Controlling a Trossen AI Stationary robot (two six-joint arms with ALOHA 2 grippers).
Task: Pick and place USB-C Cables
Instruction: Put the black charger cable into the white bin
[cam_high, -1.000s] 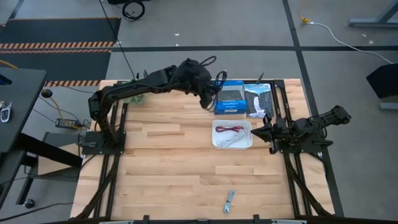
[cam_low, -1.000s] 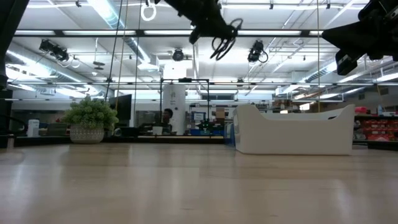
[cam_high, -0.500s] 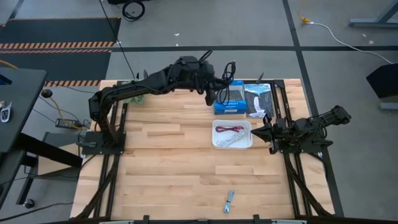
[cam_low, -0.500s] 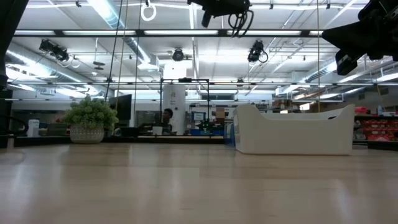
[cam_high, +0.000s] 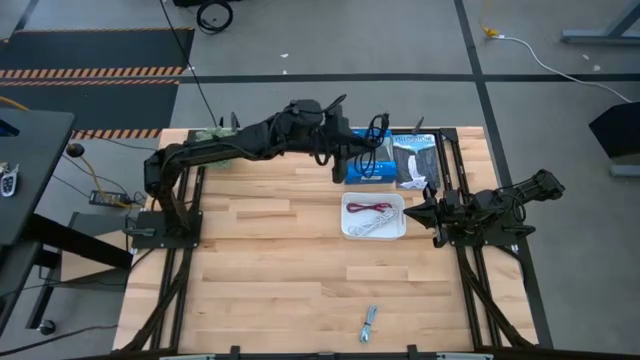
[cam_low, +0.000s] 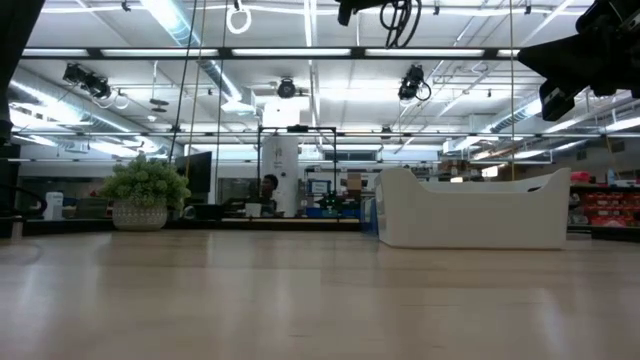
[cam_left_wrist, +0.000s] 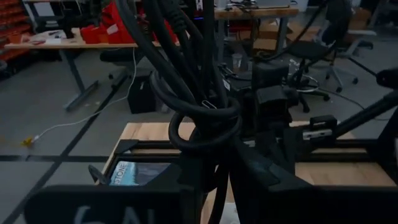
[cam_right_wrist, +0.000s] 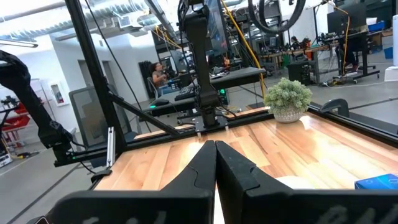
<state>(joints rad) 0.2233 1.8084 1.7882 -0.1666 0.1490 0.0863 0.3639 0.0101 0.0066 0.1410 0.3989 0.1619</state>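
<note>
Overhead, the left gripper (cam_high: 362, 158) grips the black cable (cam_high: 376, 135) above the blue box (cam_high: 371, 160). Red cable (cam_high: 372, 209) and white cable (cam_high: 376, 226) lie in the tray (cam_high: 346, 222); the grey-silver cable (cam_high: 369, 323) lies near the desk's (cam_high: 270, 260) front edge. Right gripper (cam_high: 418, 213) waits closed beside the tray.

Four cables showed: black (cam_high: 377, 135), red (cam_high: 372, 209), white (cam_high: 374, 226), grey (cam_high: 369, 323); two boxes (cam_high: 392, 160); one tray (cam_high: 346, 222).

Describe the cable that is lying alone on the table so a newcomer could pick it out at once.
Start at the white tray in the middle of the wooden table, then look down the high view to the table's near edge. The grey-silver cable lies there, a small bundle on bare wood. The red cable and white cable lie in the tray.
</note>
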